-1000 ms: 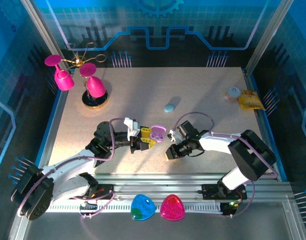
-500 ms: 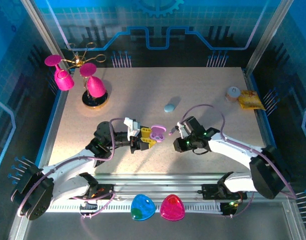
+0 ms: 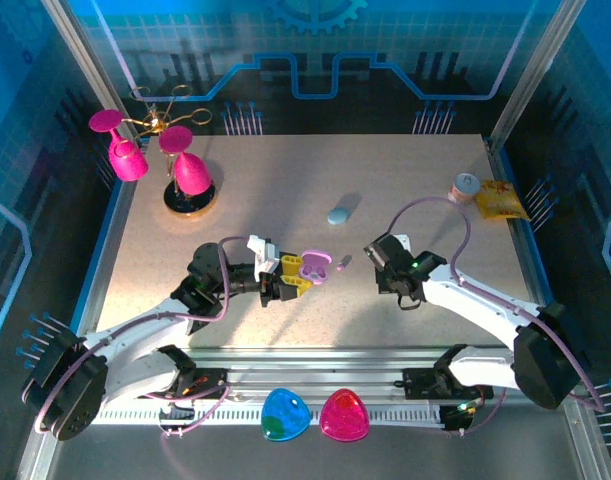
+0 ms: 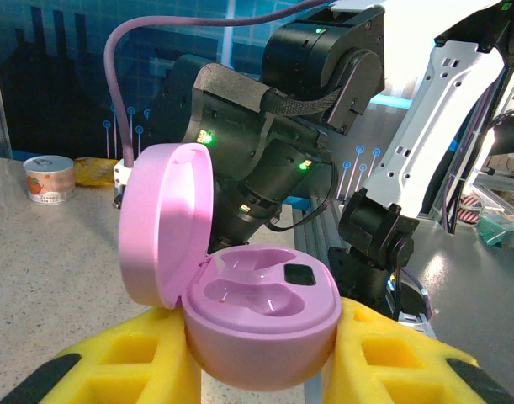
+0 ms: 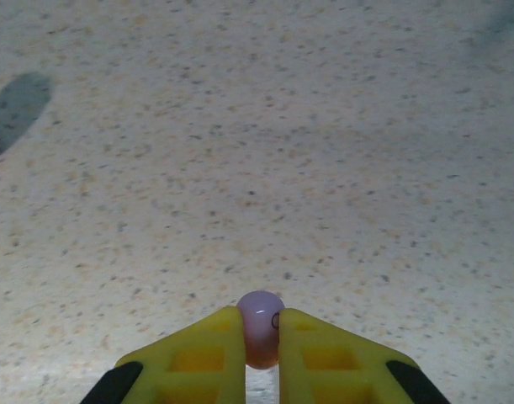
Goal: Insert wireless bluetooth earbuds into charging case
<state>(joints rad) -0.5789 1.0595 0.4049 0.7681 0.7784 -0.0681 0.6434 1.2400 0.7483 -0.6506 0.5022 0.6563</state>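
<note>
Purple earbud (image 5: 261,326) pinched in right tool (image 5: 261,321) — left tool (image 4: 261,362) grips open case (image 4: 265,307)

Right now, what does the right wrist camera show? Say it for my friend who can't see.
A tiny light purple earbud is pinched between the right arm's two yellow jaws at the bottom middle. Behind it stretches a speckled beige table with a dark shadow at the upper left.
</note>
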